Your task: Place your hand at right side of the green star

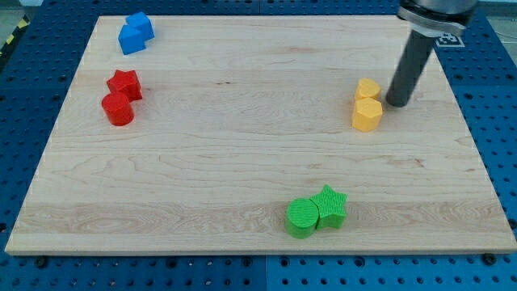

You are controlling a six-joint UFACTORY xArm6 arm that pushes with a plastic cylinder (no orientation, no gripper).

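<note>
Right of green star: bare board to the edge.
Its left: green cylinder touching.
Beside my tip: two yellow blocks, just left.

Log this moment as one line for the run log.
my tip: right of yellow blocks | green star: bottom, touching green cylinder | status: not there yet

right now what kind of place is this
Probably a robotics lab bench: a wooden board lies on a blue perforated table, with toy blocks like the green star. My tip sits just right of the yellow blocks.
</note>
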